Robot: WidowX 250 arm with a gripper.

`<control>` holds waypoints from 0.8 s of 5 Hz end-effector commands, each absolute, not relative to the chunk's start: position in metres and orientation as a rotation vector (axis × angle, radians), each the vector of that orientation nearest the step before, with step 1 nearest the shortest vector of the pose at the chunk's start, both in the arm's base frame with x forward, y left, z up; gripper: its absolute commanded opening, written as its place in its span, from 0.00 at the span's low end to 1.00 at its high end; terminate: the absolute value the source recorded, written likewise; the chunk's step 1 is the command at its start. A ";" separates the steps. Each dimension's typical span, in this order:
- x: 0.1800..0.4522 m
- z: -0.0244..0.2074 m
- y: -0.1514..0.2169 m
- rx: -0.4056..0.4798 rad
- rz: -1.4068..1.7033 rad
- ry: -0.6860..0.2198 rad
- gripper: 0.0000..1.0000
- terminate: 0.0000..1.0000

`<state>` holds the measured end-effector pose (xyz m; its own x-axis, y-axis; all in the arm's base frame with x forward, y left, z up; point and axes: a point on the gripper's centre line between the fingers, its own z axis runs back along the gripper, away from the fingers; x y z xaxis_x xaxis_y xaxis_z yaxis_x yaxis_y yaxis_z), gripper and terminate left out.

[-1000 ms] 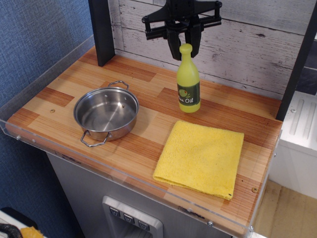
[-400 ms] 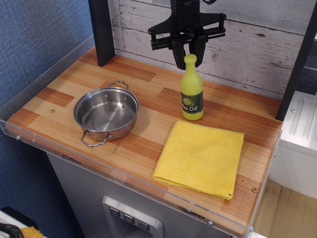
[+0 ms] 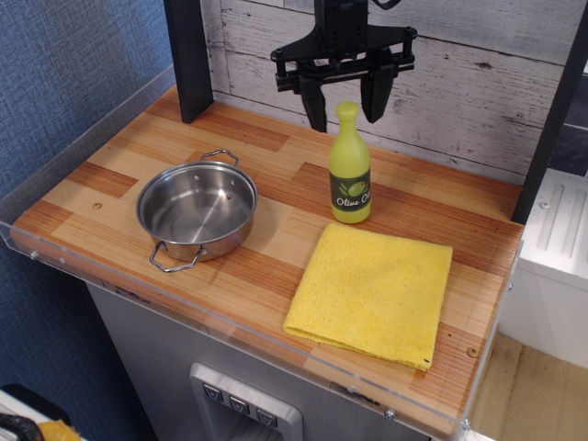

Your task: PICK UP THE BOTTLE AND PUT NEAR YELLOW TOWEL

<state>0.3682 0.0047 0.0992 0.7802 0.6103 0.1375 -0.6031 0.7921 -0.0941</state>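
Observation:
The yellow-green bottle (image 3: 350,166) with a dark "Olive Oil" label stands upright on the wooden counter, just behind the far edge of the yellow towel (image 3: 373,292). The towel lies flat and folded at the front right. My black gripper (image 3: 346,108) hangs above the bottle with its two fingers spread wide on either side of the cap, not touching it. It holds nothing.
A steel pot (image 3: 197,211) with two handles sits to the left of the bottle. A black post (image 3: 188,55) stands at the back left, another at the right edge. A clear plastic rim (image 3: 83,129) lines the counter's left and front edges.
The bottle came down onto the counter behind the towel and now stands free. My gripper opened, letting go of the cap.

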 end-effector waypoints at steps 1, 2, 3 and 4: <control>0.366 0.129 0.013 -0.063 0.666 -0.217 1.00 0.00; 0.367 0.144 0.017 -0.069 0.685 -0.245 1.00 0.00; 0.366 0.159 0.027 -0.072 0.732 -0.267 1.00 0.00; 0.362 0.173 0.045 -0.086 0.803 -0.298 1.00 0.00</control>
